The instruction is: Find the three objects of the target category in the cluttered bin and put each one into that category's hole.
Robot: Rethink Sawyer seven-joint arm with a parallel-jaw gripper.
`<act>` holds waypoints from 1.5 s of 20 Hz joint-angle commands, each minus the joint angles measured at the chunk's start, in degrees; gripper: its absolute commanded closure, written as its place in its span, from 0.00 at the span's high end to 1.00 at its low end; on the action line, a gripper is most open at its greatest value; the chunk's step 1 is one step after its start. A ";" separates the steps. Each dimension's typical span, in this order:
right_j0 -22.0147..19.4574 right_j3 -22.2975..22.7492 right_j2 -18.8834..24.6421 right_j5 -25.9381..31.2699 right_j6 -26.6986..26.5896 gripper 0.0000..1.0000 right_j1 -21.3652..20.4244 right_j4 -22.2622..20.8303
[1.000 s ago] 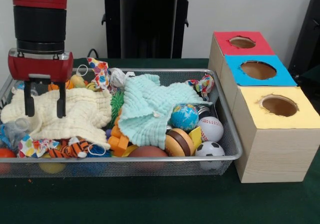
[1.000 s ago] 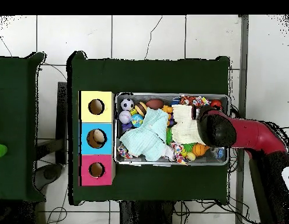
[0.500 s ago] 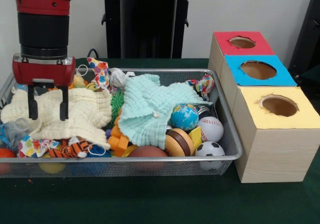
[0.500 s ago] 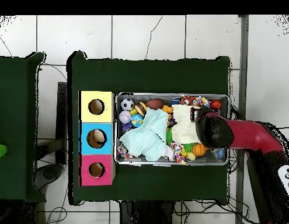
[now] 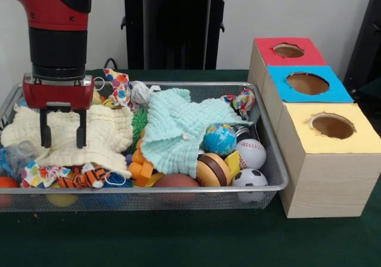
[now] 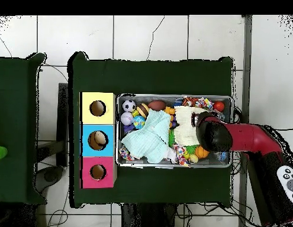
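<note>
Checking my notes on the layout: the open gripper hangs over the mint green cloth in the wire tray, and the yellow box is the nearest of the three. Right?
Not quite. The front view shows the open gripper over the cream cloth, not the mint green cloth beside it. The rest holds: both lie in the wire tray, and the yellow box is nearest.

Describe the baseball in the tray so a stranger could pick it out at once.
Go to the wire mesh tray and its end nearest the yellow-topped box. The baseball lies between the globe ball and the soccer ball; it alone is white with red stitching.

Wire-mesh bin heaped with toys, cloths; clear bottle at left end.
</note>
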 commanded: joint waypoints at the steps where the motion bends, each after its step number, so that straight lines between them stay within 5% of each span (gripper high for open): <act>1: -0.23 -0.97 1.65 3.23 -7.86 1.00 2.14 -3.41; 16: -1.07 -1.31 2.32 5.60 -10.09 1.00 -0.18 -2.72; 30: -4.32 -3.08 4.26 5.37 -13.52 1.00 2.89 -4.02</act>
